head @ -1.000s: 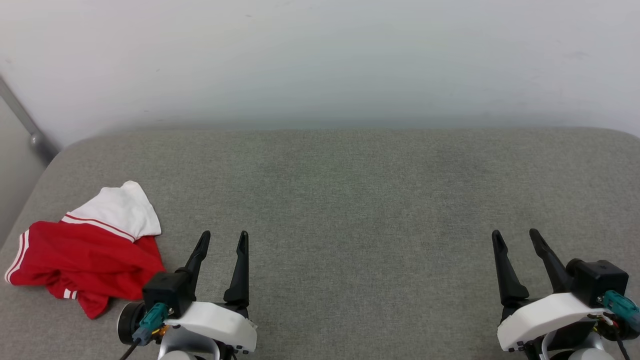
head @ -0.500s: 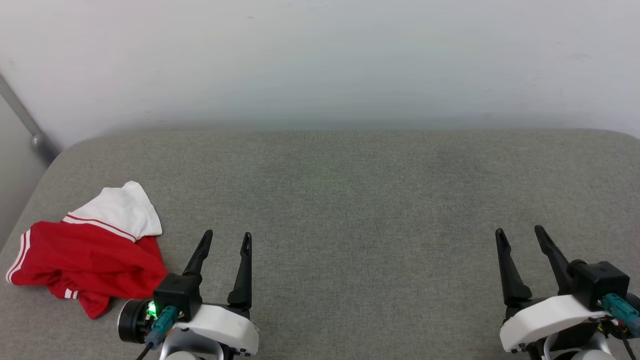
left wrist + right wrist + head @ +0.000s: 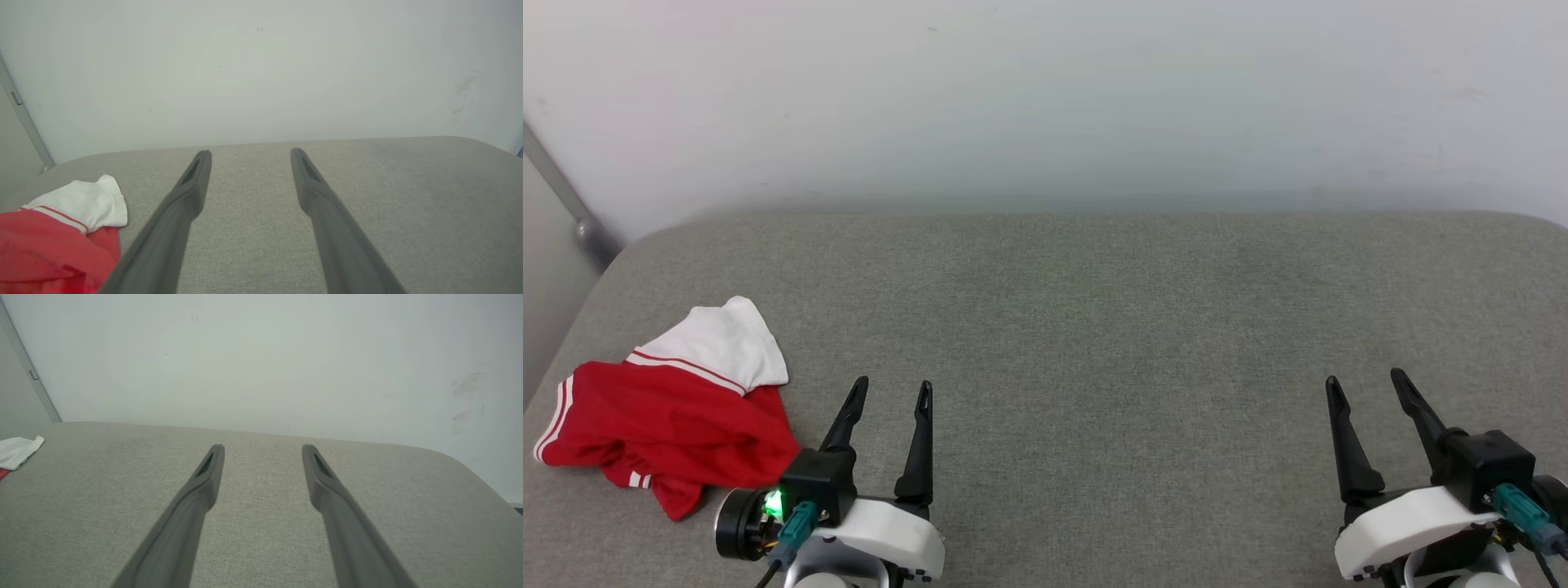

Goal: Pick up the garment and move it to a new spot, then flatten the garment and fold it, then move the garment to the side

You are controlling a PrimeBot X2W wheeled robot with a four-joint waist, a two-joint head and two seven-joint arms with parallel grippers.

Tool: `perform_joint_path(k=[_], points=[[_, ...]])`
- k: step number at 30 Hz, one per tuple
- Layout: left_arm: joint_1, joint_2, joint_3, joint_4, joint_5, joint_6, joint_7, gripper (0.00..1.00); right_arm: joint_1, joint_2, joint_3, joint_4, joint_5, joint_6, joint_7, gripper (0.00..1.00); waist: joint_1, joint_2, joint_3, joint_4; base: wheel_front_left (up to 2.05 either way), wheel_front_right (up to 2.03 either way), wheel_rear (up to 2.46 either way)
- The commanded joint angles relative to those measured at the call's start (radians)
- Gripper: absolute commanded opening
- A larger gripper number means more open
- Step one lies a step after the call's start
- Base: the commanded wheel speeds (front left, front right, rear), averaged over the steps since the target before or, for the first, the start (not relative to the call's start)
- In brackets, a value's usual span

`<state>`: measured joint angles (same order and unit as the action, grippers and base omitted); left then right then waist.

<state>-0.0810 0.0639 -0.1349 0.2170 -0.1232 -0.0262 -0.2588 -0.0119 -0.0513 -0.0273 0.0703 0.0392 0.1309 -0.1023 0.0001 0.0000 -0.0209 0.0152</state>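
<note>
grey cushion surface (image 3: 1094,327): bring left gripper (image 3: 892,384), spread and empty like right gripper (image 3: 1364,377), over garment (image 3: 662,416) at lower left, pinch deep.

The shirt (image 3: 662,416) is soft, matt cloth, creased. The cushion (image 3: 1094,327) it lies on is coarse grey woven fabric. The wall (image 3: 1045,98) is smooth and matt.

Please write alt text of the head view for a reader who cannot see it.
A crumpled red garment with a white sleeve lies near the left edge of a grey padded surface. The left gripper beside it and the right gripper far from it have jaws open and empty.
</note>
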Motion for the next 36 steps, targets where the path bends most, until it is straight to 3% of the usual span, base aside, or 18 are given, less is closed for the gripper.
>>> perform_joint_path(k=[1,14,22,36], points=[[-0.008,-0.002,0.001,0.002,0.015,0.004,-0.009,1.00,0.001,0.002,0.001,0.004,-0.017,0.000,-0.008,1.00,-0.0001,0.0000,-0.001,0.000,0.00,0.00,0.00],[-0.019,-0.009,0.007,0.051,-0.015,0.000,-0.007,1.00,-0.016,0.002,0.003,0.041,0.020,0.000,-0.027,1.00,-0.0001,0.0000,-0.004,0.006,0.00,0.00,0.00],[-0.036,-0.009,0.021,0.054,-0.022,0.007,-0.007,1.00,-0.016,0.002,0.007,0.030,0.011,0.000,-0.030,1.00,-0.0001,0.0000,0.000,0.059,0.00,0.00,0.00],[-0.033,0.004,0.084,0.036,-0.047,0.026,-0.007,1.00,-0.024,0.002,0.040,-0.008,0.013,0.000,-0.012,1.00,-0.0001,0.0000,0.015,0.292,0.00,0.00,0.00]])
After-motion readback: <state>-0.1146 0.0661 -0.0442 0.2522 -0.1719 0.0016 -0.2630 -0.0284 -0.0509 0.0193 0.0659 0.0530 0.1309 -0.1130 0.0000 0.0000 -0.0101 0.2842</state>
